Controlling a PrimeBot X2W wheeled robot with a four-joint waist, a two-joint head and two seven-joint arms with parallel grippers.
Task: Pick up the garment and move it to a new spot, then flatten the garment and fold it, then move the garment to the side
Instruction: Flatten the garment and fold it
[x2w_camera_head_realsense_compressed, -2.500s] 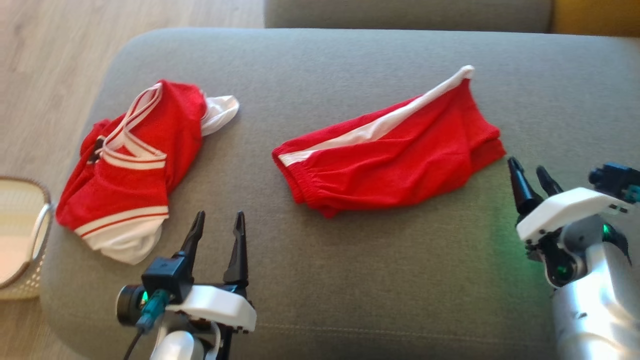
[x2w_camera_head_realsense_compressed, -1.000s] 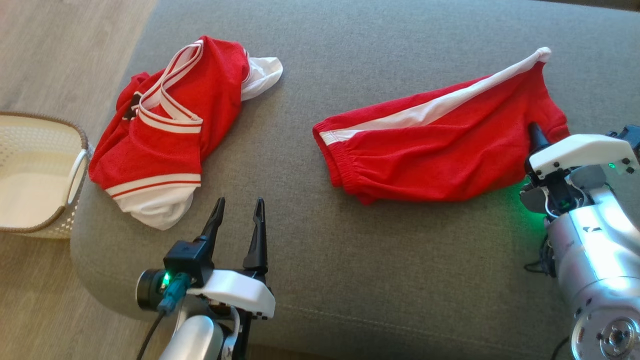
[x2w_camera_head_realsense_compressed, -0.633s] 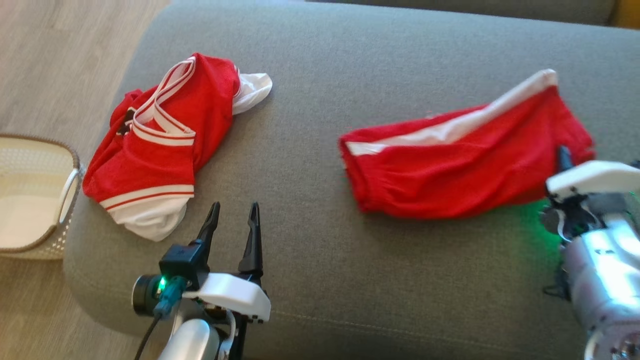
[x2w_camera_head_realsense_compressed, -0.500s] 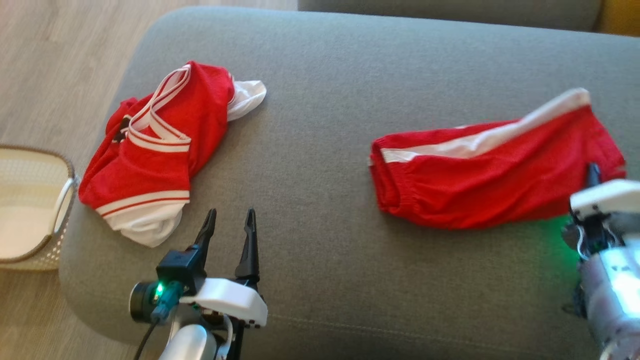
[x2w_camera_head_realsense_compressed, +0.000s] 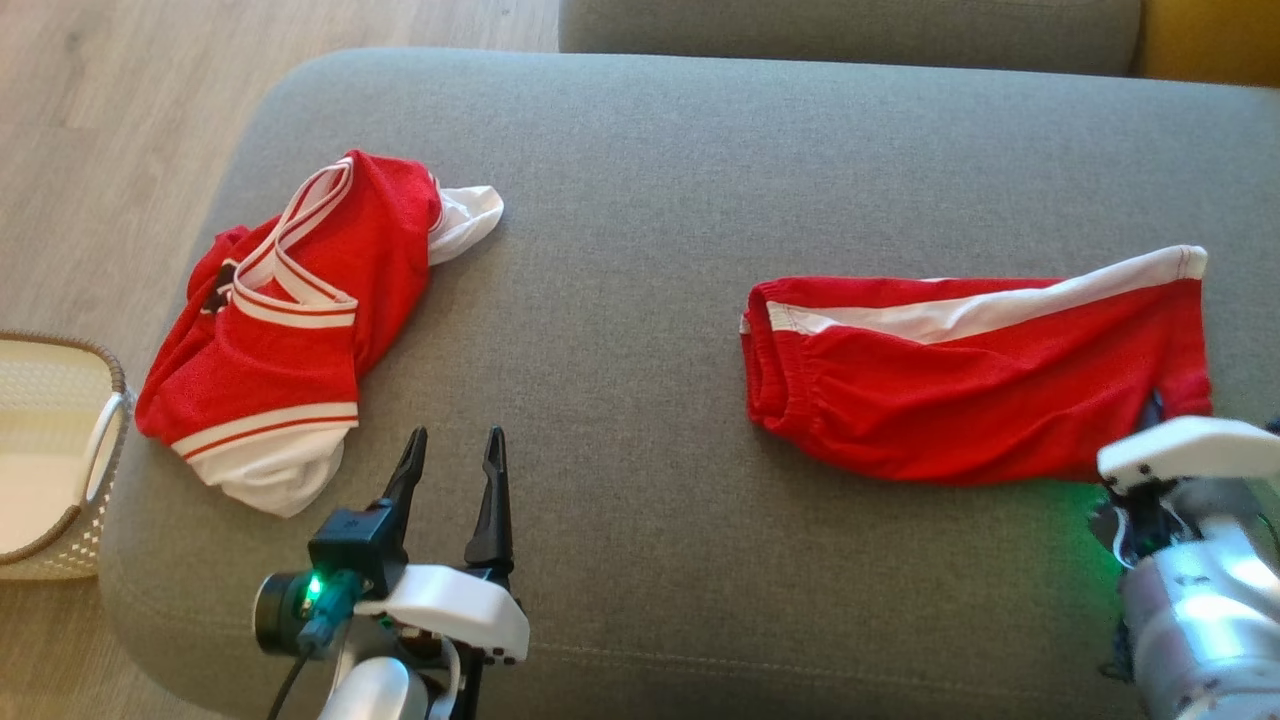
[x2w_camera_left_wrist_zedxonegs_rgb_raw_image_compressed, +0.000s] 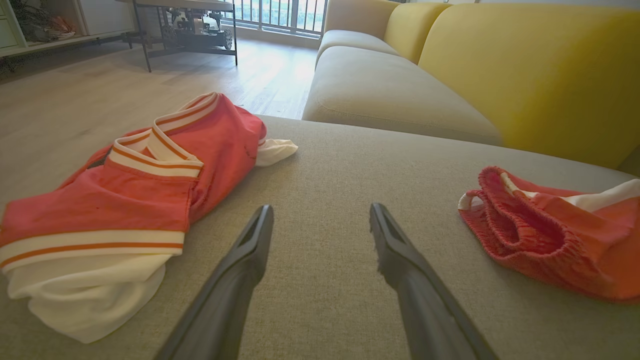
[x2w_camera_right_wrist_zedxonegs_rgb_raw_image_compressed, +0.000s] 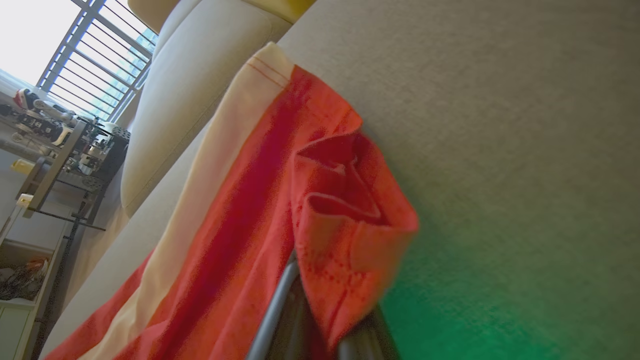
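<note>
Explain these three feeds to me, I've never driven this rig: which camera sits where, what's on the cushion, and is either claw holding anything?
This is a two-armed robot, and each arm ends in a two-fingered claw. The wide picture is taken from its head, looking down on the grey cushion. The other two pictures come from a camera on each wrist, looking along that claw's fingers. Two garments lie on the cushion: a crumpled red and white jersey on the robot's left, and red shorts with a white side stripe on its right. A pale basket stands on the floor at the left. The left claw is open and empty. The right claw is pinched on the shorts' leg hem.
</note>
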